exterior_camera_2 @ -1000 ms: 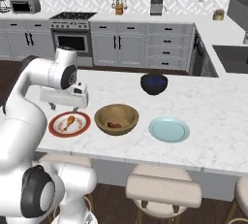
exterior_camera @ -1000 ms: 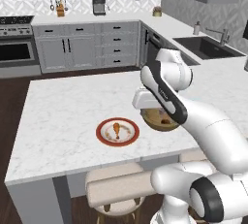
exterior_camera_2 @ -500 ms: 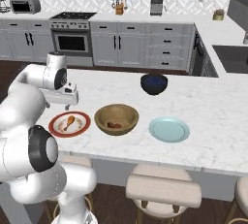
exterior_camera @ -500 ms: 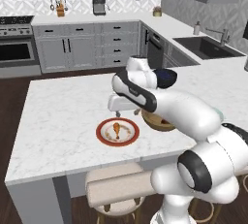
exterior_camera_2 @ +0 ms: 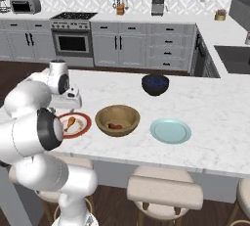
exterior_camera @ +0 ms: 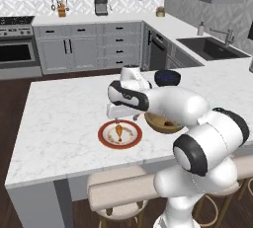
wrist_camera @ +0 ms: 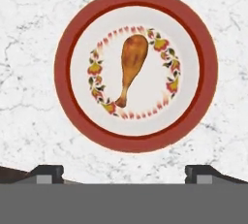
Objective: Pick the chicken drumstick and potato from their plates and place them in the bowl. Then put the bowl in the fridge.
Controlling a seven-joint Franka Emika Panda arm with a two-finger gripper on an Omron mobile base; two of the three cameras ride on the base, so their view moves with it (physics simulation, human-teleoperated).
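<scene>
From the left base view the golden-orange chicken drumstick (exterior_camera: 119,131) lies on the red-rimmed white plate (exterior_camera: 105,137) on the white marble table (exterior_camera: 59,118), the right base view shows the reddish-brown potato (exterior_camera_2: 115,126) inside the light-brown wooden bowl (exterior_camera_2: 117,115) beside that plate, and the hand view has the jaws (wrist_camera: 124,172) wide apart, empty, above the drumstick

In the right base view, the white plate with the broad red-orange rim (exterior_camera_2: 84,128) is sitting at centre left on the marble worktop (exterior_camera_2: 215,102), carrying the small golden-orange chicken drumstick (exterior_camera_2: 70,122). The wide light-brown wooden bowl (exterior_camera_2: 117,120), holding the dark reddish-brown potato (exterior_camera_2: 114,126), is lying just right of it, and the plain pale blue plate (exterior_camera_2: 170,130) further right. The smaller dark blue-black bowl (exterior_camera_2: 155,84) is sitting above them.
</scene>
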